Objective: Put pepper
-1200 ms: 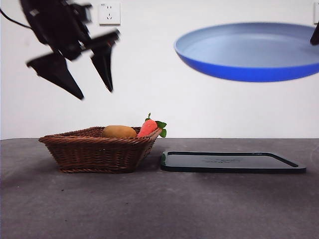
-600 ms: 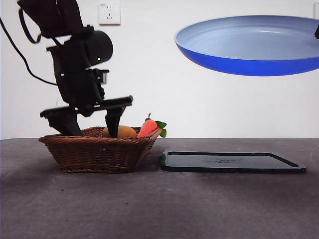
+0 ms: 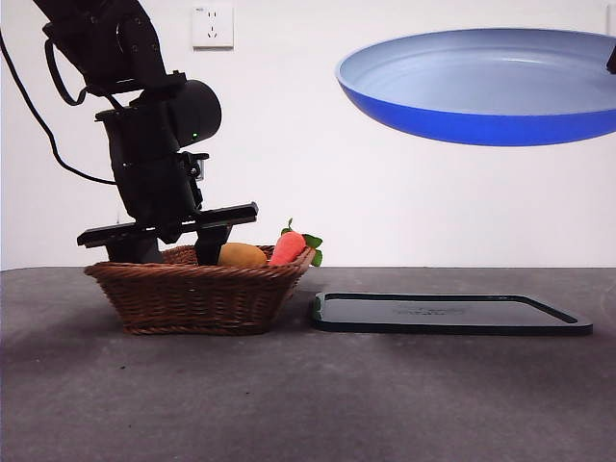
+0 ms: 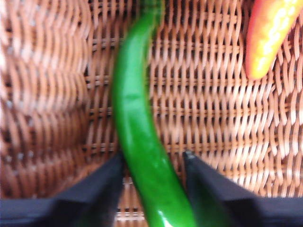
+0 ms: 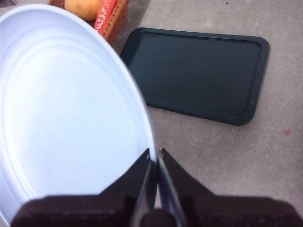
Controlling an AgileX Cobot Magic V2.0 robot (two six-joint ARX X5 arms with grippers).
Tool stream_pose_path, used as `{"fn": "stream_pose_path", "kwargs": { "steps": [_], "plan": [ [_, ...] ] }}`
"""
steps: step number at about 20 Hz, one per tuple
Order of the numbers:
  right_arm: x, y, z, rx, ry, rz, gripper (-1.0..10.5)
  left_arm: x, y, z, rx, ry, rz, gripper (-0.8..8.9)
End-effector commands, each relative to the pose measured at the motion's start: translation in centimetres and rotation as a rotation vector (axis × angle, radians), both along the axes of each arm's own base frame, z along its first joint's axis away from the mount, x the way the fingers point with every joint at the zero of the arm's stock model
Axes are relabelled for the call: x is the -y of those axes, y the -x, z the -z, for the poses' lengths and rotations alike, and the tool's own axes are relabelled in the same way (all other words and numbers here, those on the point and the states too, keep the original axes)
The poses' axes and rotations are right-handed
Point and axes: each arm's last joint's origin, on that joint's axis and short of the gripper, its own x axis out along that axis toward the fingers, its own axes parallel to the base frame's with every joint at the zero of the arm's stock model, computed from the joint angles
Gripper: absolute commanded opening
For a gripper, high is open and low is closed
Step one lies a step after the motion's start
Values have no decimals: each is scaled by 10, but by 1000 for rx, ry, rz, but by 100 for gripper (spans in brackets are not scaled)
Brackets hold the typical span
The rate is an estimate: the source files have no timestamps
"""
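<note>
The pepper (image 4: 139, 142), long, glossy and green, lies on the floor of the wicker basket (image 3: 192, 298) and shows only in the left wrist view; the basket wall hides it in the front view. My left gripper (image 4: 152, 158) is down inside the basket (image 4: 227, 142), open, one jaw on each side of the pepper and close against it. It also shows in the front view (image 3: 173, 252). My right gripper (image 5: 155, 153) is shut on the rim of a blue plate (image 5: 71, 109) and holds it high at the upper right in the front view (image 3: 481, 96).
A tan potato-like item (image 3: 243, 255) and a red-orange toy with green leaves (image 3: 286, 247) lie in the basket to the right of my left gripper. A dark flat tray (image 3: 443, 313) lies on the grey table right of the basket, below the plate. A wall socket (image 3: 211, 24) is behind.
My left gripper came down from high at the left into the basket and its jaws have narrowed around the pepper. The basket has shifted slightly right. The plate rose a little.
</note>
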Motion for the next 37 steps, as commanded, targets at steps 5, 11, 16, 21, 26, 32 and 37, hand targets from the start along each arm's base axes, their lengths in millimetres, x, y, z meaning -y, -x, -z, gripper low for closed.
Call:
{"fn": "stream_pose_path", "kwargs": {
  "steps": [5, 11, 16, 21, 26, 32, 37],
  "plan": [
    [0, -1, -6, 30, -3, -7, 4, 7, -3, -1, -6, 64, -3, 147],
    [-1, -4, -4, 17, -1, -5, 4, 4, 6, -38, 75, 114, 8, 137],
    [-3, -19, 6, -61, -7, 11, 4, 0, 24, -85, 159, 222, 63, 138],
    [-7, -54, 30, -167, -28, 42, 3, 6, 53, -129, 213, 388, 201, 138],
    [-19, -89, 61, -280, -101, 59, 4, 41, 84, -141, 176, 484, 391, 138],
    [-31, -95, 68, -319, -142, 29, 4, 90, 110, -113, 167, 242, 550, 138],
    [-39, -91, 70, -345, -136, 2, 3, 108, 109, -83, 120, 115, 566, 139]
  ]
}}
